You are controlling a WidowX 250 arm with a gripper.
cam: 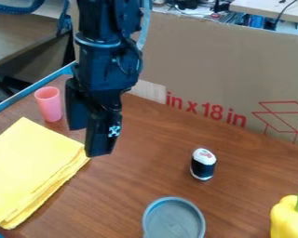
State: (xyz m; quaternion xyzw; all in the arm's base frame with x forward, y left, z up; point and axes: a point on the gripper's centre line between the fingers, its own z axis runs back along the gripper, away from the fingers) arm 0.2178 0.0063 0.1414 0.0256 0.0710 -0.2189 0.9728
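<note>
At the left of the frame, a yellow cloth (33, 167) lay folded, its stacked layers keeping it compact; above, a pink cup (50, 106) stood on its base. Upper left, the gripper (89, 142) hung empty near the cloth, fingers parted. Lower centre lay a grey dish (174, 221); rightward, a dark cylinder (203, 166) stood upright; lower right, a yellow pepper (289, 221).

From my camera I see a yellow cloth (33, 167) lying flat on the left side of the table, folded into a thick, angular stack, its layers showing along the right edge. One corner points to the far side and another to the right. Just beyond it, on the far left, I see a pink cup (50, 106) standing upright, open end up, narrowing toward its base and set apart from the cloth.
</note>
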